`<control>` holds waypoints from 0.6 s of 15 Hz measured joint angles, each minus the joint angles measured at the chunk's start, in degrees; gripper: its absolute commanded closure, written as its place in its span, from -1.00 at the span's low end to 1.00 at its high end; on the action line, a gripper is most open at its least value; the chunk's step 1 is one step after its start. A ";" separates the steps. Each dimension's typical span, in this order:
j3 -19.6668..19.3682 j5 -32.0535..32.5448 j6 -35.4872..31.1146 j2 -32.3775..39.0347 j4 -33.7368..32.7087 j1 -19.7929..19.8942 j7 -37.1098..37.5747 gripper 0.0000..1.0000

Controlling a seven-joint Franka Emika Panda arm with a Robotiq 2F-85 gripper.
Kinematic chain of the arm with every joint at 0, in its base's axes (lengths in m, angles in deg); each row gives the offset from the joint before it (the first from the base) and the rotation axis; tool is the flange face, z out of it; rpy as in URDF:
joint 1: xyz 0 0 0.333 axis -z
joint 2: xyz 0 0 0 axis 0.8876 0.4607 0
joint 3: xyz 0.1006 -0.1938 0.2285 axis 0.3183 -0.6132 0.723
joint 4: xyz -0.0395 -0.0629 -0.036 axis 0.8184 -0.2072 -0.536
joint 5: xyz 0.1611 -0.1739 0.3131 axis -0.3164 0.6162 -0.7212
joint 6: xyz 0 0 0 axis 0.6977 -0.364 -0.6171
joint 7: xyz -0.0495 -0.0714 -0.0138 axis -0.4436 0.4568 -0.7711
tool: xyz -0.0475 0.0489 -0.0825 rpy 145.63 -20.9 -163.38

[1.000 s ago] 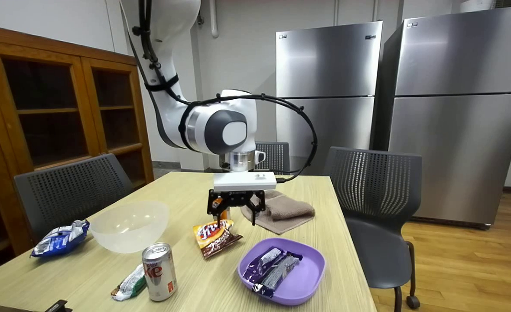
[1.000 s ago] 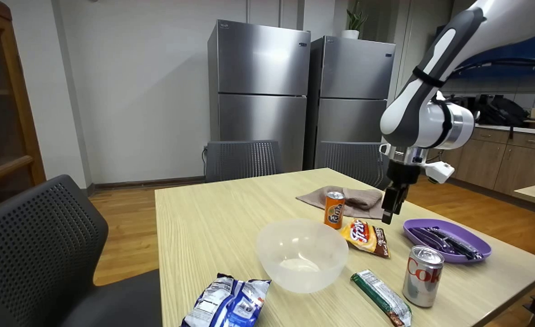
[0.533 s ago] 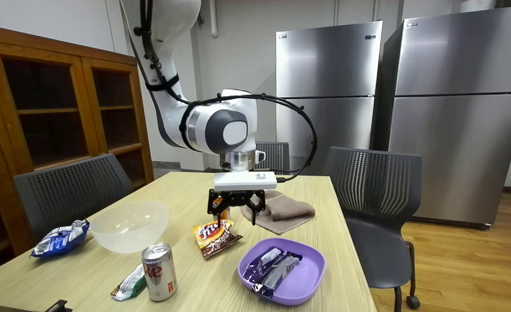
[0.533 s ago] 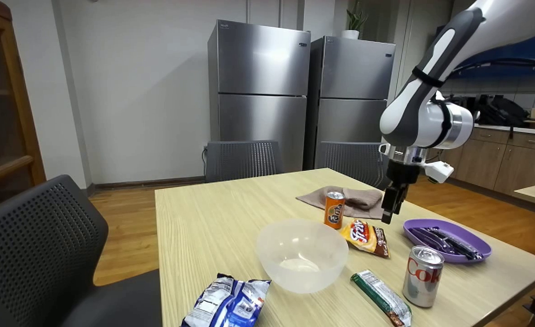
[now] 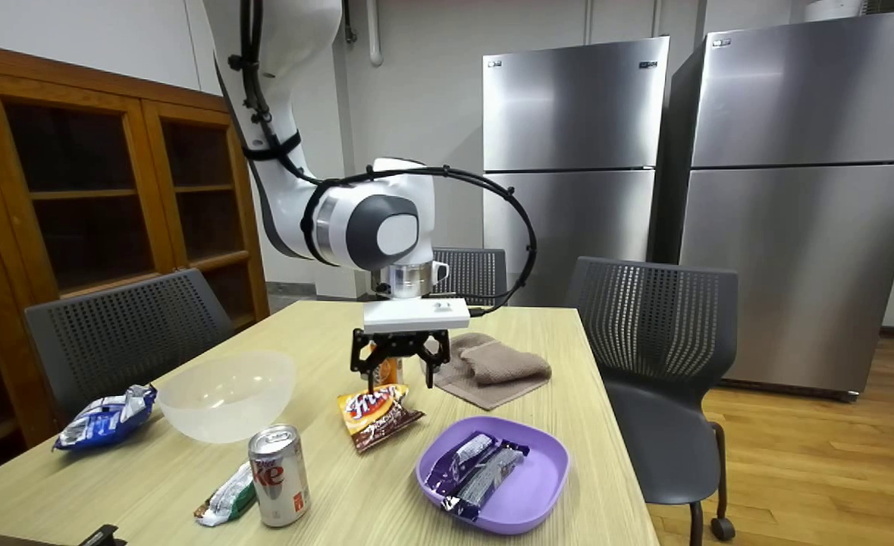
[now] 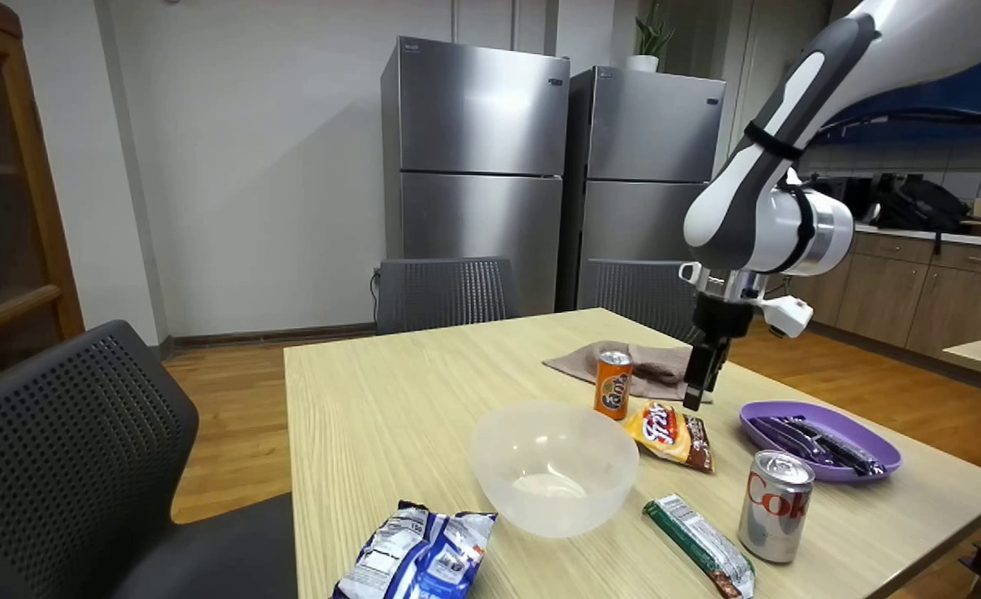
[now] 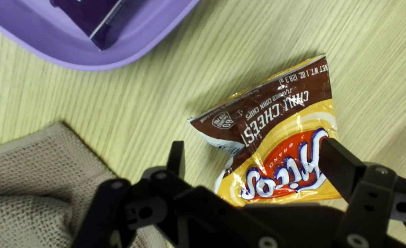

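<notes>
While two steel refrigerators [image 5: 803, 227] tower at the back, a wooden cabinet [image 5: 145, 182] with glazed doors stands along one side, and before them spreads a pale wood surface [image 6: 390, 433]. A white robot arm [image 5: 280, 205] reaches over it, and dark chairs [image 5: 651, 326] stand around its edges.

On the surface, a brown towel [image 5: 503, 364] lies partly folded over itself. A translucent bowl [image 6: 554, 512] and a purple plate [image 5: 537, 485] sit well apart.

Above the surface hangs the gripper [image 5: 400, 384], its fingers [image 7: 340, 168] spread wide, close to the Fritos Chili Cheese bag [image 7: 282, 137]. That bag lies face up between bowl and plate in both exterior views; in the wrist view one finger cuts across its edge, while the other shows off to its side, toward the towel.

Just beside the bowl rests a blue-and-white snack bag [image 6: 423, 549]. A silver Coke can [image 6: 777, 507] stands upright near the plate, and a smaller-looking orange Fanta can [image 6: 613, 387] stands just beside the Fritos. Next to the Coke lies a green-wrapped bar [image 6: 702, 545]; two purple-wrapped bars [image 5: 488, 481] lie close together on the plate.
</notes>
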 measured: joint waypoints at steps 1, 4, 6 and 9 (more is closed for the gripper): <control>0.38 0.00 -0.18 0.21 -0.06 -0.05 -0.13 -1.00; 1.01 0.01 -0.45 1.30 -0.37 -0.20 -0.37 -1.00; 1.03 0.01 -0.46 2.40 -0.83 -0.38 -0.62 -1.00; 1.18 0.01 -0.46 4.28 -1.73 -0.41 -0.89 -1.00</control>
